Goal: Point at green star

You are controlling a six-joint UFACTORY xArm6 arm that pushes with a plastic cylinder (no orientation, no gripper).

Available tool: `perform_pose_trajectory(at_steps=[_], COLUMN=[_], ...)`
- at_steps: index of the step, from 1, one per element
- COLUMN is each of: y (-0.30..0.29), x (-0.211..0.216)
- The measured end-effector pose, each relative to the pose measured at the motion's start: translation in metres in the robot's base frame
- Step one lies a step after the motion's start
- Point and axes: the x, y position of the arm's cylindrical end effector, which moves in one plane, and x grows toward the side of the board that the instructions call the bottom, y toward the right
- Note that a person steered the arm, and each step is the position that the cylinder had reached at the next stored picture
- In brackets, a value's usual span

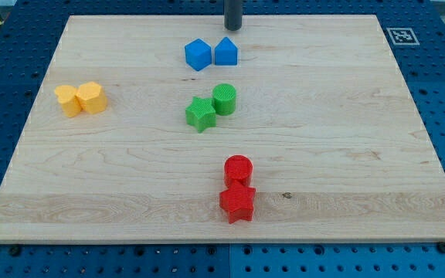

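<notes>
The green star [200,113] lies near the board's middle, touching a green cylinder [225,99] on its upper right. My tip [232,28] is at the view's top edge of the board, just above the two blue blocks and well above the green star, apart from every block.
A blue cube [198,54] and a blue house-shaped block [225,52] sit side by side below my tip. Two yellow blocks [82,99] lie at the left. A red cylinder [238,168] and a red star [237,203] sit near the bottom. The wooden board [361,139] lies on a blue pegboard.
</notes>
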Motion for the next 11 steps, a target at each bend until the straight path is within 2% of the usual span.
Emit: perform_pose_trajectory(at_steps=[3, 5, 8, 11], y=[-0.045, -0.07, -0.103, -0.102], x=[0.011, 0.034, 0.1, 0.182])
